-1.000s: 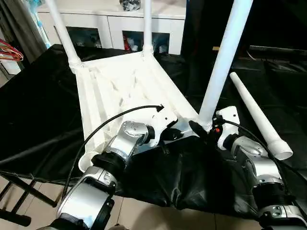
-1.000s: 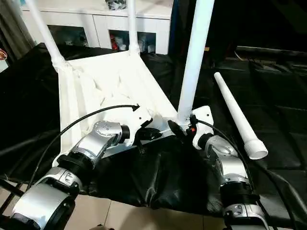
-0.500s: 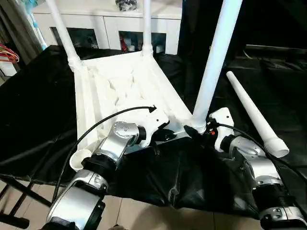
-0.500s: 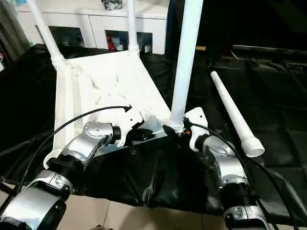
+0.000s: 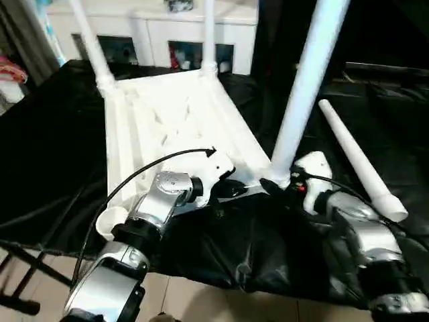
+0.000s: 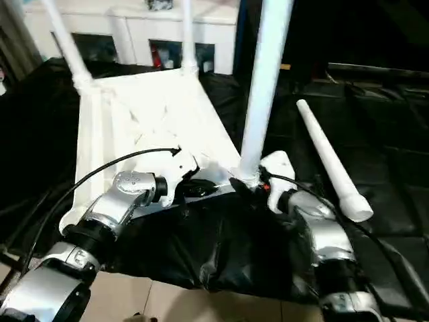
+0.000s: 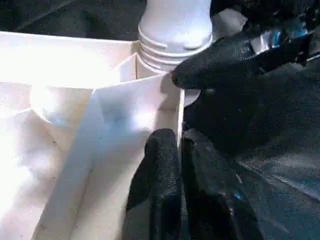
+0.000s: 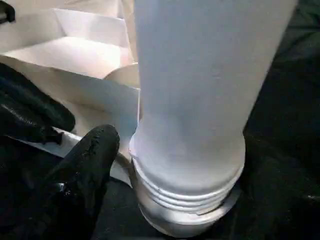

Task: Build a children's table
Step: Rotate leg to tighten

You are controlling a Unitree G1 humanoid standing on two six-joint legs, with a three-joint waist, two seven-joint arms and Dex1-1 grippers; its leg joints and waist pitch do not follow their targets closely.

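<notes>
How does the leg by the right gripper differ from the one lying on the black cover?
The near leg stands upright, seated in a corner socket of the upturned tabletop; the loose leg lies flat on the black cover, apart from the tabletop. The right gripper is at the near leg's base; nothing touches the loose leg. Both are white tapered tubes.

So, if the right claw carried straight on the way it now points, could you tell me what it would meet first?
Most likely the base of the upright leg at the tabletop's near corner socket: the right claw points at it from beside it, one finger already close. Depth is hard to judge.
</notes>
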